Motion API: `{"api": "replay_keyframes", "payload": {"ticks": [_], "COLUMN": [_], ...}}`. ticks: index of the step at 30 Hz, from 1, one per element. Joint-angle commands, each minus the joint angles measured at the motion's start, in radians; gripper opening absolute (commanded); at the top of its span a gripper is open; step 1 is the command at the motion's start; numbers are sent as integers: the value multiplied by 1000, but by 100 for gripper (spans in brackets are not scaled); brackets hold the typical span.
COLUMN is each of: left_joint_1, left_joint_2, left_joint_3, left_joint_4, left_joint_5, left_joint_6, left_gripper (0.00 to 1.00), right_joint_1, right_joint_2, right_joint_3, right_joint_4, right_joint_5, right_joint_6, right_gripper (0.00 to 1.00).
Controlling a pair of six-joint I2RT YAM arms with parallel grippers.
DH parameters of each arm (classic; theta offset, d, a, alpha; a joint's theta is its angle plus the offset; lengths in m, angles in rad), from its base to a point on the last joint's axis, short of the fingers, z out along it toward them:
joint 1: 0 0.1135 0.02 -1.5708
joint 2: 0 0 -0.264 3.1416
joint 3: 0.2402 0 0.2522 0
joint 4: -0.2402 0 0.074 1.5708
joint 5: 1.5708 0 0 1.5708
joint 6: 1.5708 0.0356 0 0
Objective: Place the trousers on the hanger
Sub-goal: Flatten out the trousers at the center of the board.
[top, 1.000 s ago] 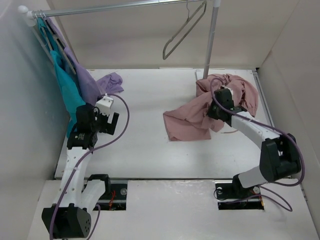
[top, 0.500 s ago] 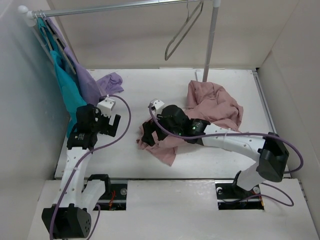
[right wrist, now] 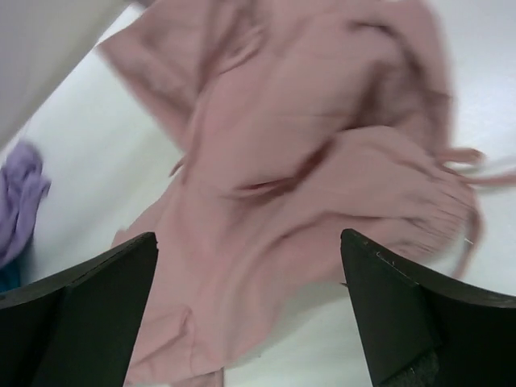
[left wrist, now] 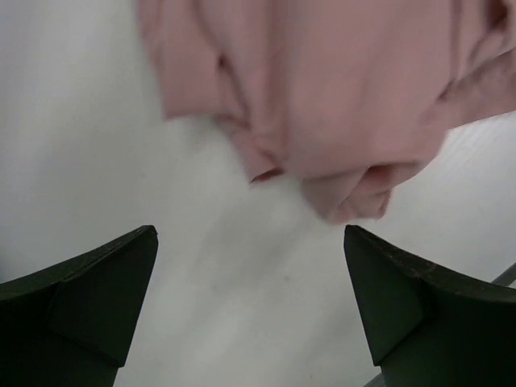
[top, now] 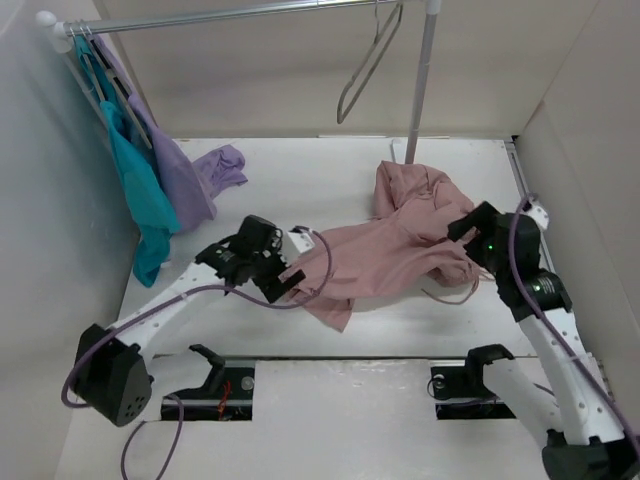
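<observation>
The dusty-pink soft fabric trousers (top: 390, 250) lie crumpled on the white table (top: 300, 170), spread from its middle toward the right edge, one end bunched nearer the far right corner. The thin grey-taupe triangular hanger (top: 362, 75) hangs bare from the metal rail (top: 250, 12) above the far edge, well apart from the cloth. The left gripper (left wrist: 250, 242) sits just beside the trousers' near-left hem, its jaws spread wide with nothing between them. The right gripper (right wrist: 247, 238) hovers over the bunched right part, likewise wide apart and empty. The step in hand looks like getting hold of the garment. Next, each pincer probably needs to close on an edge so the cloth can be lifted and stretched.
</observation>
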Motion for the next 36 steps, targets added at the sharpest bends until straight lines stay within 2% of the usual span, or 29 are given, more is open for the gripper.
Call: {"api": "replay_keyframes", "payload": {"ticks": [1,2,5,7,8,11,12,13,15,16,17,18,19,22,23,24,26,27,31,36], "left_joint_1": [-120,-166,-203,-212,-212,-212,-212,-212,-212,-192,-180,-159,-111,-4,74,111,188,205,237,237], "left_joint_2": [96,122,220,262,295,319,331,331,310,297,282,264,219,114,87,64,21,21,-23,-85], "left_joint_3": [41,41,17,27,27,58,69,69,69,58,58,58,72,161,193,261,338,413,549,532], "left_joint_4": [73,92,142,159,168,159,159,159,159,173,173,173,173,161,161,161,146,130,32,-40], "left_joint_5": [-89,-108,-122,-122,-122,-99,-87,-97,-109,-141,-161,-183,-241,-301,-327,-339,-376,-388,-398,-390], "left_joint_6": [-15,-15,-15,-25,-25,-35,-35,-49,-49,-49,-58,-58,-49,10,29,47,86,118,149,149], "left_gripper": [100,100,100,92,73,38,21,0,0,0,0,0,0,0,0,0,0,0,0,0], "right_joint_1": [-152,-183,-257,-290,-301,-301,-301,-301,-311,-311,-323,-338,-338,-338,-338,-338,-326,-309,-248,-206], "right_joint_2": [-44,-44,35,113,136,205,222,238,285,302,321,359,377,402,402,387,352,342,301,227], "right_joint_3": [-46,-57,-104,-135,-144,-172,-172,-172,-201,-201,-212,-201,-177,7,61,168,268,355,481,480], "right_joint_4": [-164,-164,-129,-78,-54,57,74,89,149,170,204,215,215,139,116,79,45,7,-88,-132], "right_joint_5": [-35,-109,-187,-211,-220,-295,-315,-339,-340,-329,-318,-309,-297,-245,-206,-192,-159,-128,-50,-2], "right_joint_6": [97,88,88,88,88,98,98,112,112,112,112,82,57,-71,-101,-131,-207,-230,-316,-336], "right_gripper": [100,100,100,100,100,100,100,100,84,70,52,9,0,0,0,0,0,0,0,0]}}
